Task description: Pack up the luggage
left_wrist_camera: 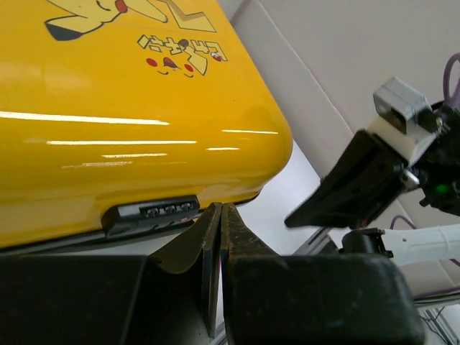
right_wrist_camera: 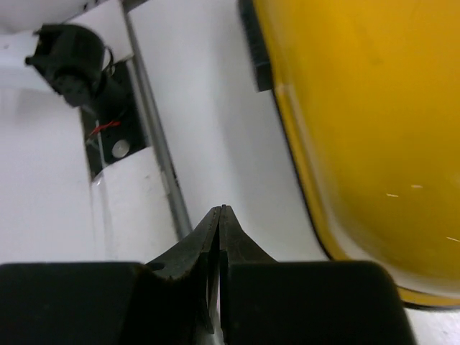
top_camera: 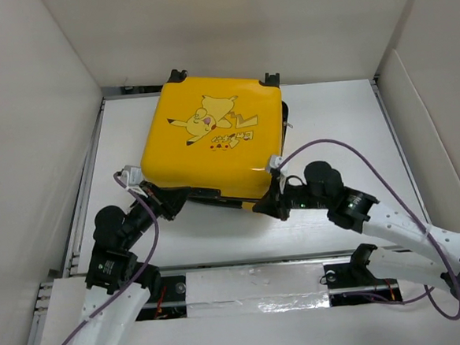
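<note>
- Your luggage (top_camera: 212,138) lies shut with its Pikachu face up on the white worktop (top_camera: 337,118), in the upper centre of the top view.
- Your left pincer (top_camera: 176,198) sits at the case's lower left corner, fingers pressed together with nothing between them.
- In the left wrist view, its tips point at the case's near edge, just right of the black dial lock (left_wrist_camera: 153,213). You cannot tell whether they touch the shell.
- Your right pincer (top_camera: 269,207) sits at the lower right corner, likewise closed and empty, with the yellow shell just beside it at the right of its wrist view.
</note>
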`<move>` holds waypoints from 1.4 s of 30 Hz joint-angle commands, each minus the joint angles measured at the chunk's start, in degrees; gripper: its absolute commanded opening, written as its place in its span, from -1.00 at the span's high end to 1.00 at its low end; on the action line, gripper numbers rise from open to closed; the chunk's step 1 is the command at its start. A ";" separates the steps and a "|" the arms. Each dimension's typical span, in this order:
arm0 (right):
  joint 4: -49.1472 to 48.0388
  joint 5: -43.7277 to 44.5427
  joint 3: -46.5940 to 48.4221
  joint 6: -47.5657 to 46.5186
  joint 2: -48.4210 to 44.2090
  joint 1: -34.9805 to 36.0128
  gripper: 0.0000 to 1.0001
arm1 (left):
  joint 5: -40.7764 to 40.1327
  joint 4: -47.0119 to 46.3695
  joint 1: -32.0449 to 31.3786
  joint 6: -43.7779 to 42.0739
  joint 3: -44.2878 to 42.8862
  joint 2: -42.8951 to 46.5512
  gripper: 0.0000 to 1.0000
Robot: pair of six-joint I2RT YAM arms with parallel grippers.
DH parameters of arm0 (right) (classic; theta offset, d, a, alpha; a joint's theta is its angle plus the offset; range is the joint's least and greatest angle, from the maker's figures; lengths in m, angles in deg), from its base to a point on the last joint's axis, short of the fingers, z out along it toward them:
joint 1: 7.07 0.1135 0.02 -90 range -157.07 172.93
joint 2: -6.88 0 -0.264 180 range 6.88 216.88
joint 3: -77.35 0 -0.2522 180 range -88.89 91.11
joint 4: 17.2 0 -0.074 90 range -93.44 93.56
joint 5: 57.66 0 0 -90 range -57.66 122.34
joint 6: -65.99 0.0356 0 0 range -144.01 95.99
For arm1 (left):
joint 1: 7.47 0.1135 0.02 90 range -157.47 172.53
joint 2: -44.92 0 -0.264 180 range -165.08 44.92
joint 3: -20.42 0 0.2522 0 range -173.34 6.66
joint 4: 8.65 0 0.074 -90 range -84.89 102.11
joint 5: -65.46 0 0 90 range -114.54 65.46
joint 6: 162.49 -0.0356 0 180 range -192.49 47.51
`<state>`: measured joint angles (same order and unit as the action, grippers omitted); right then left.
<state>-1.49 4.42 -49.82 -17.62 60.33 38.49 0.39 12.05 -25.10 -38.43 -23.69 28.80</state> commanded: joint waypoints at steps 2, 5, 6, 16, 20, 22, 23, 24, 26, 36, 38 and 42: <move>-3.52 4.19 3.29 -0.24 3.14 6.02 0.76 | 3.98 -14.02 -0.13 1.00 -0.59 -10.21 1.00; -6.52 6.91 6.71 0.20 8.32 7.53 0.67 | 2.58 -23.70 -0.13 2.40 -4.62 -20.30 1.00; -8.27 8.22 7.16 -0.06 10.25 8.05 0.66 | 3.45 -31.73 -1.61 3.54 -5.33 -22.96 1.00; -14.34 21.60 6.99 1.87 14.22 5.24 0.40 | -34.15 -32.25 -24.91 -7.78 -32.93 -47.34 0.99; -18.04 23.00 6.11 2.66 15.98 3.23 0.40 | -37.58 -33.73 -33.40 -7.80 -22.25 -38.06 1.00; -18.57 23.00 6.11 2.92 17.03 1.74 0.40 | -39.77 -35.33 -36.41 -3.86 -12.08 -34.52 1.00; -18.48 21.96 6.11 2.92 17.30 1.12 0.40 | -41.52 -34.28 -39.30 -2.44 -9.32 -30.76 1.00; -18.39 21.25 5.67 2.92 17.47 0.41 0.40 | -46.06 -31.49 -40.72 -0.94 -6.42 -28.64 1.00; -18.92 20.19 4.88 3.36 17.30 -1.35 0.40 | -50.05 -27.88 -43.44 5.00 1.06 -23.72 1.00; -13.23 9.31 6.37 2.14 13.53 -4.34 0.18 | -52.61 -13.62 -48.47 23.57 16.89 -12.35 0.88; -11.11 6.49 6.02 0.91 8.55 -4.34 0.13 | -54.54 -14.67 -48.47 24.73 19.09 -11.92 0.56; -9.16 10.77 -0.63 1.08 -1.38 -7.23 0.36 | -58.50 -17.56 -48.47 26.06 20.68 -11.47 -0.22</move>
<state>-11.23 12.05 -47.11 -15.12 65.99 33.29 -53.88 -1.94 -73.38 -15.52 -3.29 16.98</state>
